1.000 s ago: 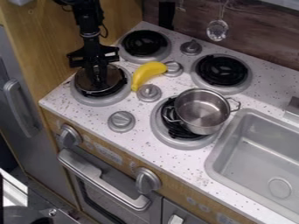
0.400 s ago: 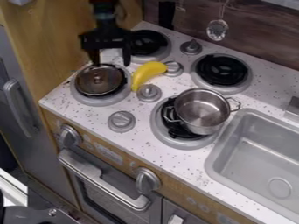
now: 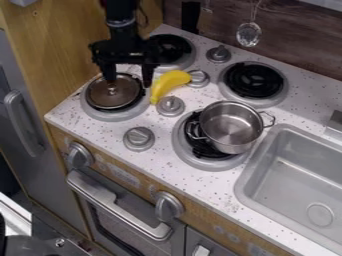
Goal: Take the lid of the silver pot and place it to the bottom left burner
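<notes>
The gripper [image 3: 129,83] hangs over the left part of the counter [image 3: 157,156], and its two fingers stand well apart, with nothing held between them. They point downward, one near the upper edge of the lid, the other close to its right side. I cannot tell if one of the fingertips touches the lid.

The lid [image 3: 110,99] lies on the bottom left burner [image 3: 100,114], with its small knob turned up. The dark coil of this burner shows a little around the lid, and also the grey ring.

The silver pot [image 3: 230,125] is without its lid, so one can see the inside of it. It stands upright on the bottom right burner [image 3: 194,159], but not in the centre: it sits toward the right, near the sink [image 3: 242,185], and part of the black coil is visible at its left.

A yellow banana [image 3: 165,85] lies on the counter, between the upper left burner [image 3: 189,61] and a grey stove knob [image 3: 171,106].
</notes>
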Tool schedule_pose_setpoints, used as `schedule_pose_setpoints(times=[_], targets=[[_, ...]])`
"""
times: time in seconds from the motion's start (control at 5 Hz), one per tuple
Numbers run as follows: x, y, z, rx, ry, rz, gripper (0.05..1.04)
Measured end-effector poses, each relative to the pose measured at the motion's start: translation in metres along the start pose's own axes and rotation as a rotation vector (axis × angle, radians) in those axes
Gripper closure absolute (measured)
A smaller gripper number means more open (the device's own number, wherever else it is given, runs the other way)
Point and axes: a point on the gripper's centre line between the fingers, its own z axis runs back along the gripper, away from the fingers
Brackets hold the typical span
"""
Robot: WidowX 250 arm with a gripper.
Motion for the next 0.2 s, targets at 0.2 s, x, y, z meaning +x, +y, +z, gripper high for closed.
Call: schedule_pose_setpoints(times=[0.2], targets=[[-0.0161,-0.0115,0.0041,0.001,0.005,-0.117,0.085]])
